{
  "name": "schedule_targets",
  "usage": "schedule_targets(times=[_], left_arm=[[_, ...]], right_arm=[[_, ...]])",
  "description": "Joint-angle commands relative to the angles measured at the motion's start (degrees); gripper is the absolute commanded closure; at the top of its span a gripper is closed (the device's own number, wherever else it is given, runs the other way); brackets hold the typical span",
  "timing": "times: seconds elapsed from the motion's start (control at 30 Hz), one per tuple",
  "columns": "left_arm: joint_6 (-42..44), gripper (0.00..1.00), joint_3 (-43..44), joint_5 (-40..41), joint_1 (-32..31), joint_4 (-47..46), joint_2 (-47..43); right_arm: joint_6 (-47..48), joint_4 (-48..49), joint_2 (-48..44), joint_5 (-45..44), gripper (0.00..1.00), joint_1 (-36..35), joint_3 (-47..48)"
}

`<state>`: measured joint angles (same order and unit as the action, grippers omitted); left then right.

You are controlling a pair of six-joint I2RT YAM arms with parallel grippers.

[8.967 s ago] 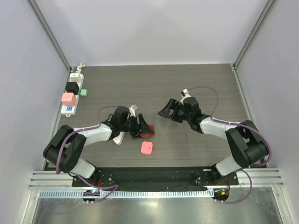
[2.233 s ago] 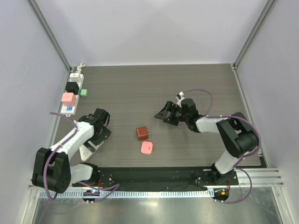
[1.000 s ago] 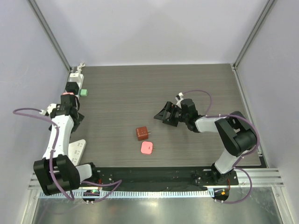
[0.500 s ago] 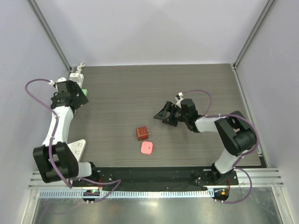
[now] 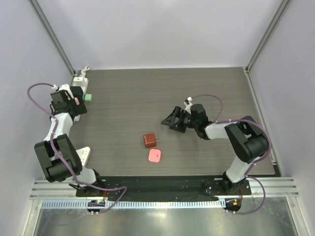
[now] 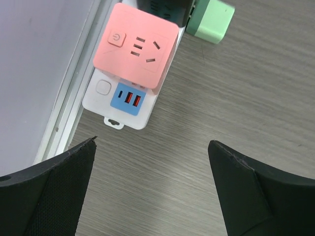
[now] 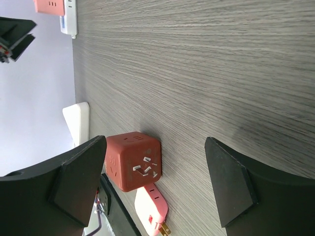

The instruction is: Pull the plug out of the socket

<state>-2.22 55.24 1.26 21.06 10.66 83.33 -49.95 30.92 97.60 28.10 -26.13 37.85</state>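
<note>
We find only one sign: a power symbol, a circle with a short stroke at its top, drawn in a pale line on the square button (image 6: 116,38). The button sits midway along one edge of the pink plug adapter (image 6: 142,54), which is on the socket (image 6: 96,103). It shows in the left wrist view. On the blue panel (image 6: 118,104) at the socket's end, a small dark oval (image 6: 120,93) stands beside the two red ports (image 6: 129,98). We think it is another port rather than a printed mark, but the view is too coarse to settle it. We can read no words, brand names or numbers in any of the three views.
</note>
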Motion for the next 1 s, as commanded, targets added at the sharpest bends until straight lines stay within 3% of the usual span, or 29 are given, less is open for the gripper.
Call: schedule_targets(times=[0.0,0.27,0.47,0.97], left_arm=[[7.83,0.06,-0.22,-5.92,2.05,-2.14,3.14],[11.53,0.10,3.55,-9.95,6.97,-0.64,8.42],[14.96,0.09,6.89,-8.56,6.98,0.16,15.18],[16.28,0.09,12.78,-6.98,4.96,-1.60,22.14]], right_arm=[[-0.58,4.68,-0.04,1.26,0.13,0.03,-0.49],[-2.86,7.75,0.92,3.10,0.13,-0.06,-0.93],[-2.69,7.93,1.62,3.01,0.13,-0.06,-0.84],[-2.52,7.58,1.10,3.10,0.13,0.11,-0.76]])
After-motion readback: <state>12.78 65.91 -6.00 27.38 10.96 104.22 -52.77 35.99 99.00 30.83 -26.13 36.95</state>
